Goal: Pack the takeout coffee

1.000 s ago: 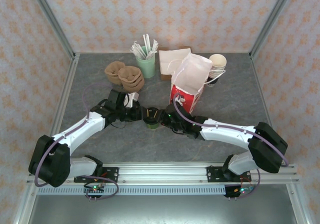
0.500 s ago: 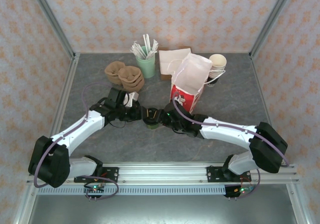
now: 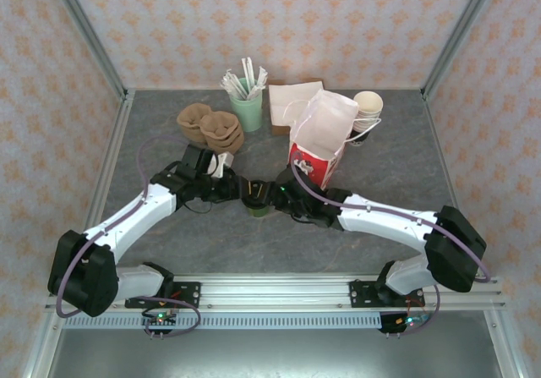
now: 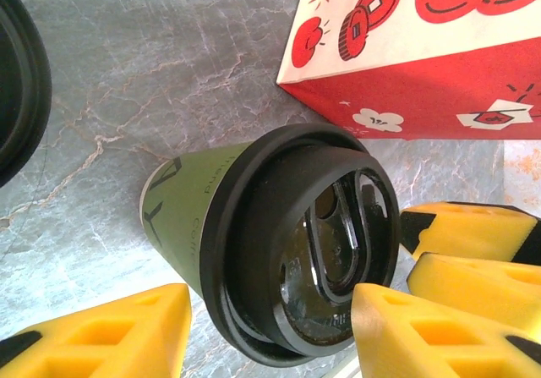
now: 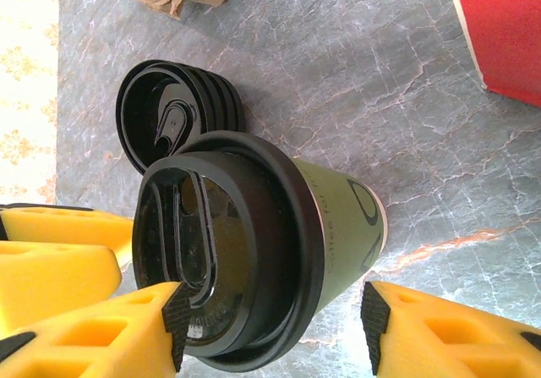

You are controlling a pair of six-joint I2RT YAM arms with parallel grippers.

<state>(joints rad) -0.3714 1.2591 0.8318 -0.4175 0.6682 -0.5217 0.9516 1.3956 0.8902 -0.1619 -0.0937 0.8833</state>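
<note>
The takeout coffee (image 3: pixel 256 200), a small dark-green paper cup with a black lid, stands on the grey table just left of the red bag (image 3: pixel 319 145). My left gripper (image 3: pixel 236 190) comes at it from the left and my right gripper (image 3: pixel 278 196) from the right. In the left wrist view the coffee (image 4: pixel 254 243) sits between the open yellow fingers (image 4: pixel 110 336) of the left gripper (image 4: pixel 269 331). In the right wrist view the right gripper (image 5: pixel 275 331) is open round the cup (image 5: pixel 338 226). One pad (image 5: pixel 176 323) is at the lid's rim and the other stands clear of the cup's side.
A stack of flat black lids (image 5: pixel 173 120) lies close behind the cup. Brown pulp carriers (image 3: pixel 211 126), a green holder of stirrers (image 3: pixel 248 106), napkins (image 3: pixel 287 101) and stacked cream cups (image 3: pixel 368 106) line the back. Metal posts frame the table.
Both grippers' jaws have spread wider round the cup. The right arm has barely moved. The cup stays where it was.
</note>
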